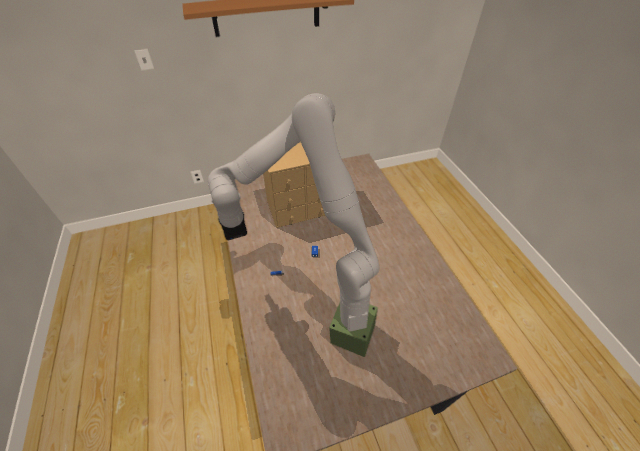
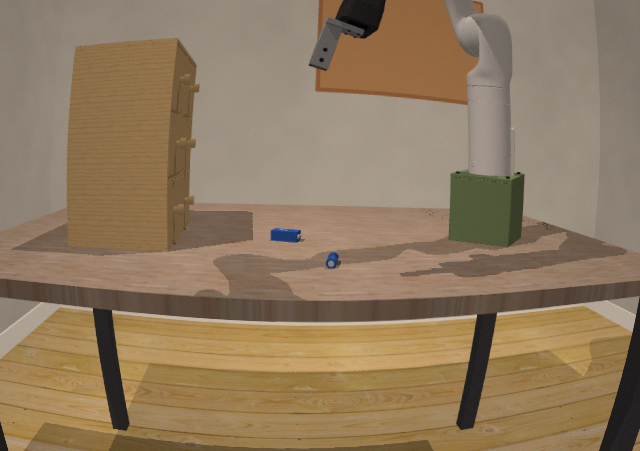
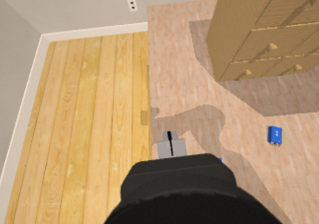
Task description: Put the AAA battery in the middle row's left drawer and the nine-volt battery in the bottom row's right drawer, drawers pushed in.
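Observation:
The small wooden chest [image 1: 289, 190] stands at the table's far end with all visible drawers pushed in; it also shows in the side view [image 2: 129, 144] and the wrist view [image 3: 264, 30]. The blue nine-volt battery [image 1: 314, 251] lies on the table in front of the chest, also in the side view [image 2: 285, 235] and the wrist view [image 3: 274, 134]. The blue AAA battery [image 1: 277, 272] lies nearer the left edge, also in the side view [image 2: 332, 259]. My gripper [image 2: 321, 58] is shut and empty, high above the table near its left edge; its fingers show in the wrist view [image 3: 170, 144].
The arm's green base block [image 1: 353, 328] stands toward the table's near end. The table's left edge [image 1: 235, 301] lies just under the gripper, with wooden floor beyond it.

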